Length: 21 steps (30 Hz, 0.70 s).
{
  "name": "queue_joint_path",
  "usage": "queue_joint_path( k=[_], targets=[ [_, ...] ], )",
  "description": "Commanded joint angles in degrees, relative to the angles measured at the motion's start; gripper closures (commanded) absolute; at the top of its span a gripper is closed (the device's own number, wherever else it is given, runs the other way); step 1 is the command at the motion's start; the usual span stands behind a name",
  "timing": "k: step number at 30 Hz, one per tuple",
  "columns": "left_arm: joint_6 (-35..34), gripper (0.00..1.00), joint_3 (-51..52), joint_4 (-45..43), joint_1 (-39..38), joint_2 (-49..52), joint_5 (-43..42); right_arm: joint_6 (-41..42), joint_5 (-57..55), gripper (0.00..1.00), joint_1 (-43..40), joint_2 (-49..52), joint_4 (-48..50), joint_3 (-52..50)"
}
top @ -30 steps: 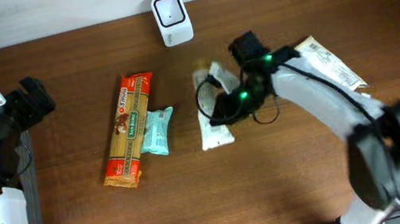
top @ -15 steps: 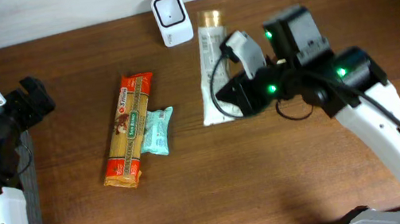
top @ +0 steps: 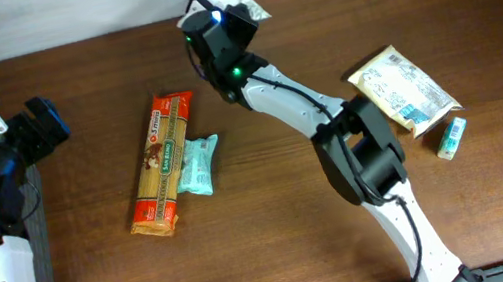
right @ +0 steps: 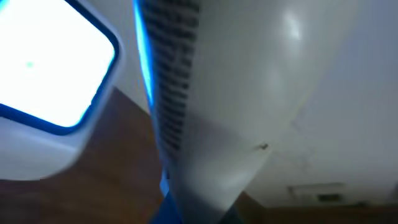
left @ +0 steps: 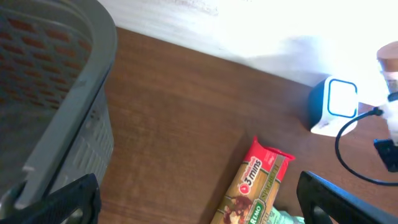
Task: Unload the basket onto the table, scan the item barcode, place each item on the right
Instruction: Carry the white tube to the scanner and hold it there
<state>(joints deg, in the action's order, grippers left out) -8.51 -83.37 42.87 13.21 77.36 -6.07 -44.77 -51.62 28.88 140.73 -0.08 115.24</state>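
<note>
While the right arm does the work, let's sweep across from the left. A grey basket (left: 62, 93) sits at the left edge of the table (top: 279, 248), presumably the drop-off for scanned goods; the bit of its inside that shows holds nothing I can make out. Beside it the left gripper (top: 47, 128) hovers with jaws spread wide, gripping nothing, parked well clear of the action. Next, the orange pasta packet (top: 162, 163) lies flat with a small teal packet (top: 197, 165) touching its right side, both waiting their turn, I'd say. Now the main event: the right gripper (top: 217, 20) is clamped tight on a white packet (top: 238, 3), raised at the back edge, right over the scanner (left: 339, 106). From the right wrist view the packet's pale face sits close beside the scanner's lit window. That's how a barcode gets read, though I can't see the barcode itself. Far right, a cream sachet (top: 403, 89) and a little teal box (top: 449, 137) lie just beside each other.
</note>
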Motion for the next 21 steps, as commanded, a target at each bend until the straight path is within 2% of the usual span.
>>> queue_joint_path(
  k=[1, 13, 16, 18, 20, 21],
  targets=[
    [1.14, 0.01, -0.20, -0.11, 0.20, -0.28, -0.59, -3.02, -4.11, 0.96, -1.62, 1.60, 1.60, 1.77],
    [1.11, 0.01, -0.20, -0.11, 0.20, -0.28, -0.59, -2.84, -2.82, 0.96, -0.81, 2.14, -0.61, 1.66],
    [1.11, 0.01, -0.20, -0.11, 0.20, -0.28, -0.59, -2.80, -2.69, 0.96, 0.20, -1.01, -2.95, 1.66],
    [1.11, 0.01, -0.20, -0.11, 0.20, -0.28, -0.59, -2.10, 0.96, 0.96, 1.22, -5.68, -9.88, 1.66],
    [1.11, 0.01, -0.20, -0.11, 0.20, -0.28, -0.59, 8.13, 5.73, 0.96, 2.56, -12.04, -19.34, 1.66],
    [1.11, 0.01, -0.20, -0.11, 0.20, -0.28, -0.59, 15.52, 12.92, 0.96, 3.37, -17.79, -28.87, 1.68]
  ],
)
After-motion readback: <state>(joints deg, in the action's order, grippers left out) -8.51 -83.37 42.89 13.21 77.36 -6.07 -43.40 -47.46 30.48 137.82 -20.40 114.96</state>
